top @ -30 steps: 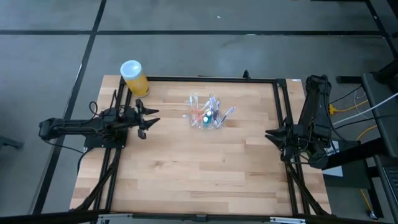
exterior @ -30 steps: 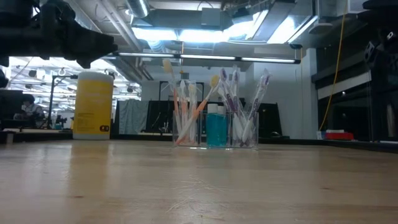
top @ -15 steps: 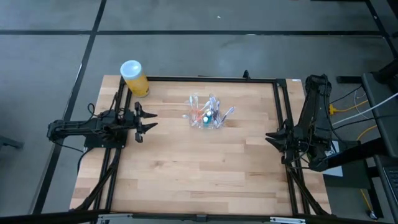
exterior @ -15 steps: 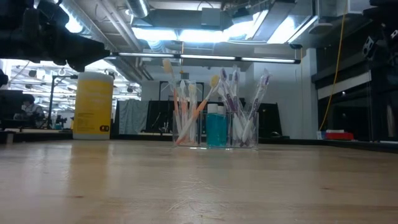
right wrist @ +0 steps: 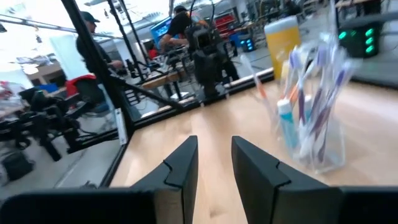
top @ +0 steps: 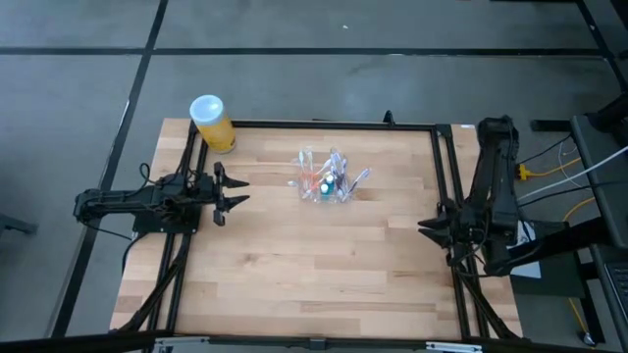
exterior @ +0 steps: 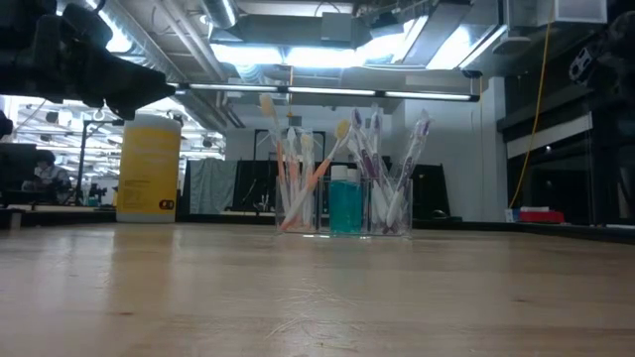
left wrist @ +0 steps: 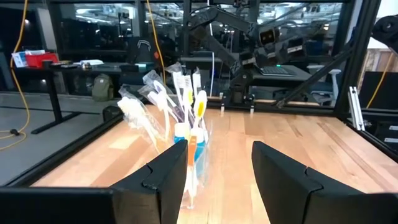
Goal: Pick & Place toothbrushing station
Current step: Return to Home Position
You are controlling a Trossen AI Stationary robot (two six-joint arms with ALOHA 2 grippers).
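The see-through plastic toothbrushing station [top: 324, 184] of joined cups stood upright on the pale wooden bench [top: 314, 275], just beyond its middle toward the far edge. It held a bunch of white, orange and violet toothbrushes [exterior: 298, 169], and a yellow cylinder with a white lid [top: 209, 121] stood well apart at the far left corner. The left claw [top: 238, 190] hovered near the bench's left edge, partly open and empty, pointing toward the station, while the right claw [top: 424, 224] hung at the right edge, parted by a narrower gap and holding nothing.
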